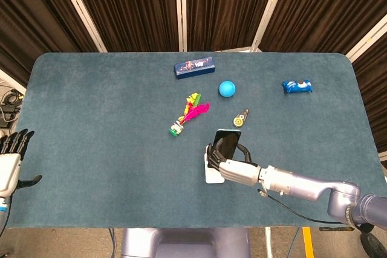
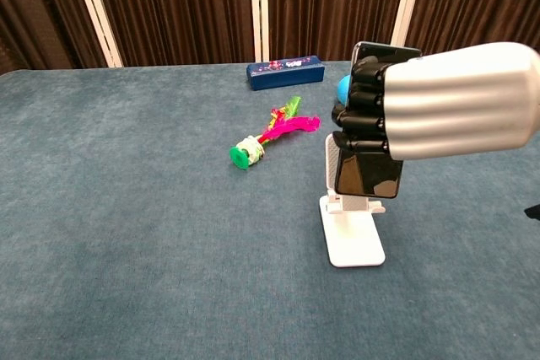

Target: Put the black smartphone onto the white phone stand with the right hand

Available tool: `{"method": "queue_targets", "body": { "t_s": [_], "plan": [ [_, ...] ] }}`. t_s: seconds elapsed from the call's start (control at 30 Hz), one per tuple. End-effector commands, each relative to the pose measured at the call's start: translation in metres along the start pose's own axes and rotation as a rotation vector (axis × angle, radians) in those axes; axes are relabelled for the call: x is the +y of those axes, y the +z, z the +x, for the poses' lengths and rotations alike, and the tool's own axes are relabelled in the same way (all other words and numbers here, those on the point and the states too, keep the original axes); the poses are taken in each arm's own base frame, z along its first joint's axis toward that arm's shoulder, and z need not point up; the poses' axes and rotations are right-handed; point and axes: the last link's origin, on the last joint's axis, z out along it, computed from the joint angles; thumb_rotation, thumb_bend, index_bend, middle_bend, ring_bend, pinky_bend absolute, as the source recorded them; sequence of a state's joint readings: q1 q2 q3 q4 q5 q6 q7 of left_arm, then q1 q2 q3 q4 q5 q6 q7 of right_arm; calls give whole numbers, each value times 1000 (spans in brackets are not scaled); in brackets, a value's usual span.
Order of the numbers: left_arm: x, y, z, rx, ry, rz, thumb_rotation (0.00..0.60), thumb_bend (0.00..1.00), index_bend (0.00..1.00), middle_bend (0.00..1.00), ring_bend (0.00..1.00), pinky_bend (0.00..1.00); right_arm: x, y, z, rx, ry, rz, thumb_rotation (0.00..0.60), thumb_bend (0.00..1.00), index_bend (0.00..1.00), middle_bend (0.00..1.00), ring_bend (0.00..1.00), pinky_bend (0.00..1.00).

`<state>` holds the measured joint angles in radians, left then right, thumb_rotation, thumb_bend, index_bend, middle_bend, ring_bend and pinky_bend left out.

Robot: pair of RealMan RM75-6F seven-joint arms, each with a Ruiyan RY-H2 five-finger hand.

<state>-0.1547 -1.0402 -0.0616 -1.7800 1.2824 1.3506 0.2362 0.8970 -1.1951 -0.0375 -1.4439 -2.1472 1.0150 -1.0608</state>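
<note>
My right hand grips the black smartphone upright, its fingers wrapped around the phone's middle. The phone stands directly in front of the back plate of the white phone stand, its lower edge just above the stand's lip. I cannot tell whether the phone touches the stand. The stand's base lies flat on the blue table. My left hand hangs at the table's left edge, fingers spread, holding nothing.
A pink and yellow feathered shuttlecock lies left of the stand. Behind it are a blue ball, a dark blue box, a small yellow and black object and a blue packet.
</note>
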Motion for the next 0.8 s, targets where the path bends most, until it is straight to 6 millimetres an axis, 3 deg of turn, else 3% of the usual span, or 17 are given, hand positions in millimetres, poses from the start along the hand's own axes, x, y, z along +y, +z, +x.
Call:
{"method": "queue_targets", "body": {
  "t_s": [0.03, 0.27, 0.8],
  "plan": [
    [-1, 1, 0, 0, -2, 4, 600, 0, 0, 0, 0, 0, -1, 4, -2, 2, -18, 14, 600, 519, 554, 526, 433, 468],
    [-4, 2, 1, 4, -2, 14, 600, 0, 0, 0, 0, 0, -3, 5, -10, -21, -33, 38, 600, 519, 553, 525, 432, 462],
    [-5, 4, 0, -4, 3, 21, 600, 0, 0, 0, 0, 0, -14, 8, -7, -23, -20, 66, 600, 517, 547, 510, 410, 453]
  ]
}}
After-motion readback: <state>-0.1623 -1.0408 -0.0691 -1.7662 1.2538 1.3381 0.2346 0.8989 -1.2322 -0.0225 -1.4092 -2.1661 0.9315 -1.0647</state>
